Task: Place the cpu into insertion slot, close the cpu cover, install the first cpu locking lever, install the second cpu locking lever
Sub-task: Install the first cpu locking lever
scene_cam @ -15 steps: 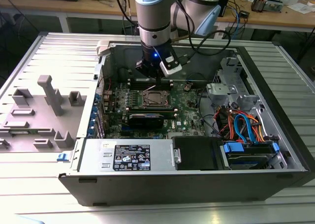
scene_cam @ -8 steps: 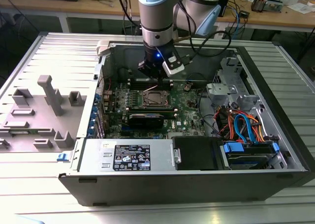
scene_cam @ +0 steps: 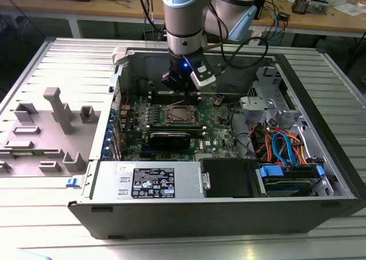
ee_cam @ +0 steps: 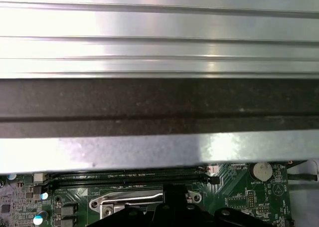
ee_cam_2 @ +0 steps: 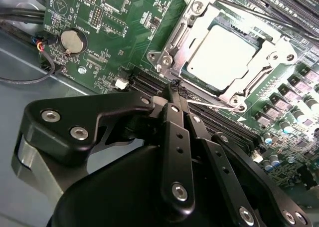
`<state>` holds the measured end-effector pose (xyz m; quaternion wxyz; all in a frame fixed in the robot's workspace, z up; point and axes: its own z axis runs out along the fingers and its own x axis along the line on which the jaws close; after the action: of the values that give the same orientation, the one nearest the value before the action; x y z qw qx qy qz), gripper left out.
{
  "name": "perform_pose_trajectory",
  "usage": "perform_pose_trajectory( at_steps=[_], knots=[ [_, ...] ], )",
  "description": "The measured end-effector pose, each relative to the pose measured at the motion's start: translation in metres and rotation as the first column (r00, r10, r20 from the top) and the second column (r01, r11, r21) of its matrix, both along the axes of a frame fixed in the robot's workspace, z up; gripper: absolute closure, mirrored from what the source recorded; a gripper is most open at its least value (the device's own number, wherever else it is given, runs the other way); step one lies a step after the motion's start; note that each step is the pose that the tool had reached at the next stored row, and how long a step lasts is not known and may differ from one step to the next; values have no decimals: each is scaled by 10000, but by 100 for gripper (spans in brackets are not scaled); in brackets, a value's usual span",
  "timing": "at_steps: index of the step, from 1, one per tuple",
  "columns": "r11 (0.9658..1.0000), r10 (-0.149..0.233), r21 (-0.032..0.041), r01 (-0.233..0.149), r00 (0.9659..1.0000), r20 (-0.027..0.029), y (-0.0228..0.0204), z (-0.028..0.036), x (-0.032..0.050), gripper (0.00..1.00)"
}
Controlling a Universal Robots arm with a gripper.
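Sitting flat in the insertion slot (ee_cam_2: 225,57), the cpu (ee_cam_2: 223,55) shows a pale, dull silver square top, and the cpu cover (ee_cam_2: 271,52), a thin grey metal frame, lies closed around it on the green motherboard (ee_cam_2: 99,32). A thin wire lever (ee_cam_2: 212,103) runs along the frame's far edge. The arm drops straight down into the open computer case (scene_cam: 320,174), and the black gripper (ee_cam_2: 174,90) has its fingertips pressed together right at that lever beside the socket.
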<state>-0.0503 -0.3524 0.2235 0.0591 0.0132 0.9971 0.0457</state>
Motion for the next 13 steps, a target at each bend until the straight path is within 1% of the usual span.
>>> perform_pose_trajectory(
  at_steps=[3, 7, 8, 9, 10, 11, 12, 13],
  knots=[
    [10000, 40, -28, -40, 10000, 0, 21, -2, 4, 89],
    [10000, 86, 8, -86, 10000, 0, 24, -2, 4, 89],
    [9999, 99, 52, -99, 10000, 1, 23, -1, 5, 89],
    [9999, 108, 122, -108, 9999, 4, 23, -2, 5, 89],
    [9998, 111, 162, -111, 9999, 5, 23, -2, 4, 89],
    [9998, 112, 168, -112, 9999, 6, 21, -2, 4, 89],
    [9998, 114, 190, -114, 9999, 5, 19, -2, 5, 89],
    [9995, 113, 279, -114, 9999, 9, 11, -1, 4, 89]
  ],
)
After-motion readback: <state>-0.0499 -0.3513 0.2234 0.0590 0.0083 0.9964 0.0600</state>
